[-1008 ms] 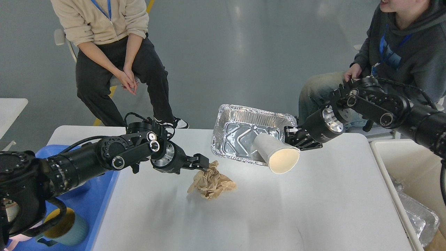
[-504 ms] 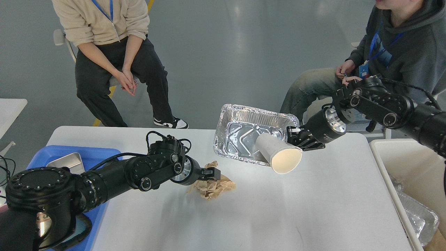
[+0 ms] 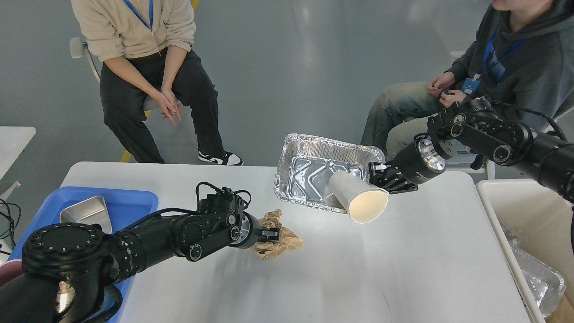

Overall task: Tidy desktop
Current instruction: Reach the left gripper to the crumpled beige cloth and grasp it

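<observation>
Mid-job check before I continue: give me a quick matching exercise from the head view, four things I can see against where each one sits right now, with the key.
Things:
1. crumpled brown paper
2. foil tray
3. paper cup
4. small metal pan

Places:
A. in the blue tray at the left
B. tilted up at the desktop's far edge, at the right gripper
C. on its side, mouth towards the camera, against the foil tray
D. on the desktop at the left gripper's tip

Pairs: 1-D, 2-B, 3-C, 4-A

Bright even overhead light, soft shadows on the desktop (image 3: 403, 269), floor sheen, sharp focus, slight edge distortion
</observation>
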